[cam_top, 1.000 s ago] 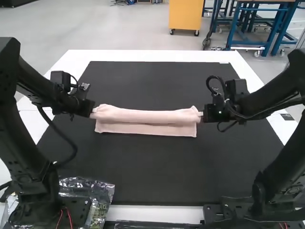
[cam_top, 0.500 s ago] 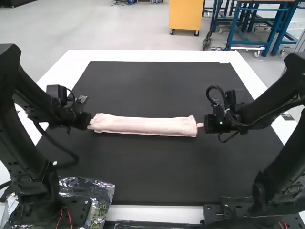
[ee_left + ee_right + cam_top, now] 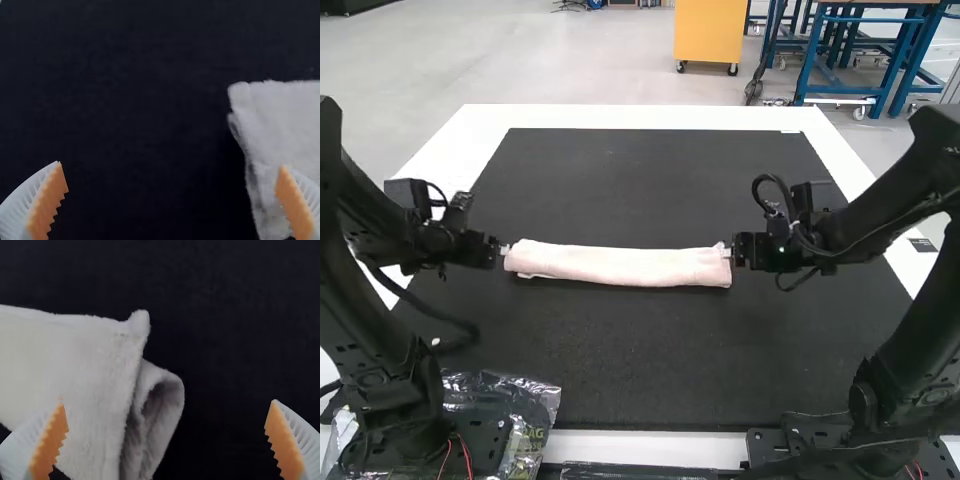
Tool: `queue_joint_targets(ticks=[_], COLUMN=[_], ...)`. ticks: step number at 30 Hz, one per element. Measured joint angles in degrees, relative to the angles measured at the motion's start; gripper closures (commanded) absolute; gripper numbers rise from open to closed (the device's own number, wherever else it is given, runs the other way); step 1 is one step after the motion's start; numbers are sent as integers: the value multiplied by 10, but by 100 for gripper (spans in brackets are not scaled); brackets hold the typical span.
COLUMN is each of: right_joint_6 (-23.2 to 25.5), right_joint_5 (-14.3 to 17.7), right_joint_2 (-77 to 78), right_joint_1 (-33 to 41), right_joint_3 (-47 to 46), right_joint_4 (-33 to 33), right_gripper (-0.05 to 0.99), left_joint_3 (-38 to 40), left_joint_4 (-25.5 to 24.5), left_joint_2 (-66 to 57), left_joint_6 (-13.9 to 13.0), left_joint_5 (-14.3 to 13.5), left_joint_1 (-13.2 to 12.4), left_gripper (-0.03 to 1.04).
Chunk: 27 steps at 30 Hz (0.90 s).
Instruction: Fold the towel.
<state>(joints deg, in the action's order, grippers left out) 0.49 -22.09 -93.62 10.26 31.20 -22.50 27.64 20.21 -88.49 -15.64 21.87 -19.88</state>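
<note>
Both our white, ribbed, orange-padded left jaws (image 3: 504, 250) and right jaws (image 3: 729, 252) are standing open at the ends of our pale-pink, narrowly folded cloth towel (image 3: 618, 265), lying mid-frame in the high view on the black-topped bench (image 3: 650, 370).

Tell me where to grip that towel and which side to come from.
Probably best by its short ends, left gripper from the left, right gripper from the right: the towel lies as a long, narrow strip running between them. At the right end, pinch all layers, since a looped fold sticks out there.
</note>
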Motion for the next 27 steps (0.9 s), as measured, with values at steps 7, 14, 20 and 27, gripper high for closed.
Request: queue_joint_targets(ticks=[7, 14, 20, 27], right_joint_6=[10, 12, 12, 9], right_joint_5=[-5, -3, 4, 8], right_joint_2=[4, -23, -48, -92], right_joint_1=[35, 50, 50, 50], right_joint_3=[14, 15, 15, 26], right_joint_4=[1, -17, -36, -56], right_gripper=[3, 3, 3, 3], left_joint_3=[35, 35, 35, 35], left_joint_4=[-21, -25, -34, -37], left_joint_2=[12, 23, 37, 37], left_joint_6=[31, 56, 66, 75], left_joint_5=[24, 41, 50, 55], left_joint_1=[-16, -27, -30, -30], left_gripper=[4, 4, 4, 4])
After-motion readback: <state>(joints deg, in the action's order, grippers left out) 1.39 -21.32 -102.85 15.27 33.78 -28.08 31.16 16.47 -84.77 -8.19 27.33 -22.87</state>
